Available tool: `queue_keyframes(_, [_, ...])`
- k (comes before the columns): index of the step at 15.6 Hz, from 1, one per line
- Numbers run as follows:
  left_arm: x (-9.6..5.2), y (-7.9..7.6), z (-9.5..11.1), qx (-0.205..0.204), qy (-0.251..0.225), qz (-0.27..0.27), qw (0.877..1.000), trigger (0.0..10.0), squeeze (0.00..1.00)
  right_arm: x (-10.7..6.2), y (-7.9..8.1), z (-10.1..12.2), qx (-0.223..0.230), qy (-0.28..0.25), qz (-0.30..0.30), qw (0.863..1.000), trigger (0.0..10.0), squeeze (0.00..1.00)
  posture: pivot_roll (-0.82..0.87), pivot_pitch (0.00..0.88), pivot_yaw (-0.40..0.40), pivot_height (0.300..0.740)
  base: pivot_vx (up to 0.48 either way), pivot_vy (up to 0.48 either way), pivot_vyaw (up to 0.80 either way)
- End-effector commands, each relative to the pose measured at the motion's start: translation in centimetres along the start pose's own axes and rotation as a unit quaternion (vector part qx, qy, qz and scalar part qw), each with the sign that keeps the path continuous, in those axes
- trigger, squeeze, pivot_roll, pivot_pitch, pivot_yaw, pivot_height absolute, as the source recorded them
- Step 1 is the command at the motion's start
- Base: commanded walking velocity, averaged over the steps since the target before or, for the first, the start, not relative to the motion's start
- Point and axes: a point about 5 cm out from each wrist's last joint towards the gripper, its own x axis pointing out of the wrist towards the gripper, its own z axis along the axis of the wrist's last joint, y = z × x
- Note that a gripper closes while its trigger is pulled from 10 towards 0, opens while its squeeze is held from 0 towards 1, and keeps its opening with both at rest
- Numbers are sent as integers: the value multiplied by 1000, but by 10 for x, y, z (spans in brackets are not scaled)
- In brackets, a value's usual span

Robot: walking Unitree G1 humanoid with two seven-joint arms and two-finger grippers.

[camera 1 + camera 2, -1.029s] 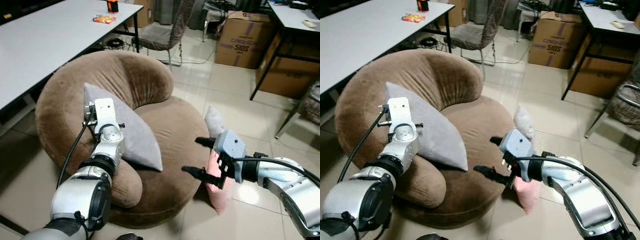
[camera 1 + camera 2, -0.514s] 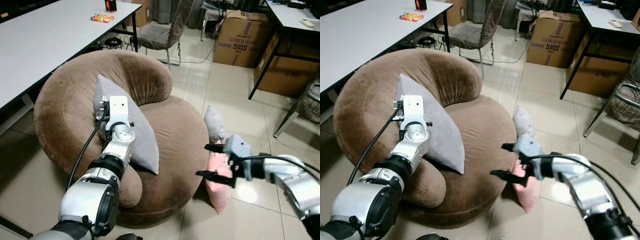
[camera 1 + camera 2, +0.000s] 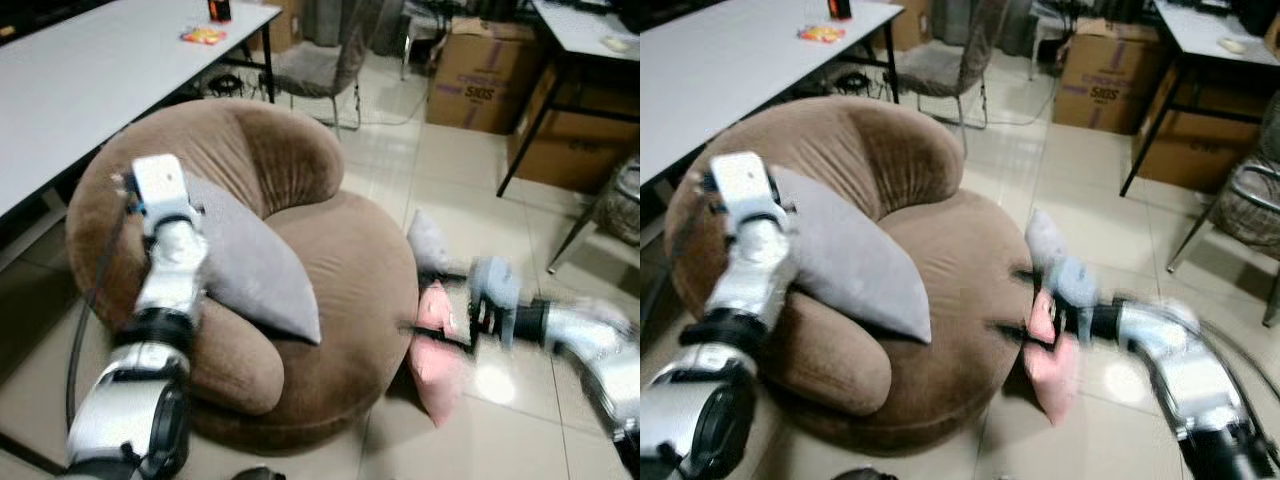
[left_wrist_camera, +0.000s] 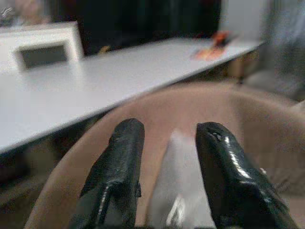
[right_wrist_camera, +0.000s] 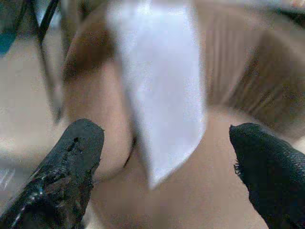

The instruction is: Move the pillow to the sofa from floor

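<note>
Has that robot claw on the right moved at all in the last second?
Yes. The right gripper has moved a little, and is now above the pink pillow on the floor.

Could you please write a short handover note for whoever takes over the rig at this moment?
Right gripper: jaws open, above the pink pillow, nothing held.
Left gripper: jaws open, raised over the sofa near the grey pillow, nothing held.
Pink pillow stands on the floor, leaning against the sofa's right side.
Grey pillow already lies on the sofa.
Done: right arm is above the pillow.
Left: grasp it, lift it, set it on the sofa.
</note>
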Motion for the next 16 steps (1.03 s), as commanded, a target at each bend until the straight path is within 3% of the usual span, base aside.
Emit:
queue_keyframes(1, [1, 1, 10, -10, -24, -25, 999, 10000, 1000, 2, -1, 10, 2, -22, -11, 1000, 10000, 0, -148, 0, 27, 740, 0, 0, 0])
queue_keyframes(2, [0, 10, 32, -19, -86, -73, 993, 10000, 1000, 18, -4, 26, 1, -61, -60, 996, 10000, 0, -135, 0, 23, 740, 0, 0, 0])
queue_keyframes(3, [-3, 12, 42, -23, -109, -102, 989, 10000, 1000, 24, -5, 32, 5, -76, -97, 992, 10000, 0, -128, 0, 20, 740, 0, 0, 0])
queue_keyframes(6, [-22, 7, 60, -2, -126, -231, 965, 10000, 1000, 37, 1, 44, 31, -99, -161, 981, 10000, 0, -115, 0, 17, 740, 0, 0, 0])
queue_keyframes(7, [-36, 4, 65, -11, -123, -264, 957, 10000, 729, 39, 3, 42, 45, -98, -211, 972, 10000, 0, -106, 0, 14, 740, 0, 0, 0])
queue_keyframes(8, [-52, 2, 69, -46, -118, -282, 951, 10000, 114, 36, 1, 34, 75, -77, -301, 948, 10000, 0, -103, 0, 14, 740, 0, 0, 0])
queue_keyframes(9, [-61, 3, 67, -72, -106, -283, 951, 10000, 0, 34, 3, 29, 111, -78, -337, 931, 10000, 0, -99, 0, 11, 740, 0, 0, 0])
queue_keyframes(11, [-77, 12, 50, -64, -83, -257, 961, 10000, 0, 33, 15, 25, 128, -63, -385, 912, 10000, 0, -91, 0, 4, 740, 0, 0, 0])
queue_keyframes(12, [-79, 14, 46, -67, -66, -250, 964, 10000, 0, 33, 17, 25, 128, -58, -393, 909, 10000, 0, -88, 0, 2, 740, 0, 0, 0])
queue_keyframes(13, [-85, 19, 32, -59, -28, -235, 970, 10000, 0, 35, 21, 25, 92, -44, -409, 907, 10000, 0, -86, 0, 4, 740, 0, -480, 0])
queue_keyframes(16, [-96, 20, 16, -13, -1, -253, 967, 10000, 0, 36, 19, 23, 78, -35, -412, 907, 10000, 0, -81, 0, 1, 740, 0, -480, 0])
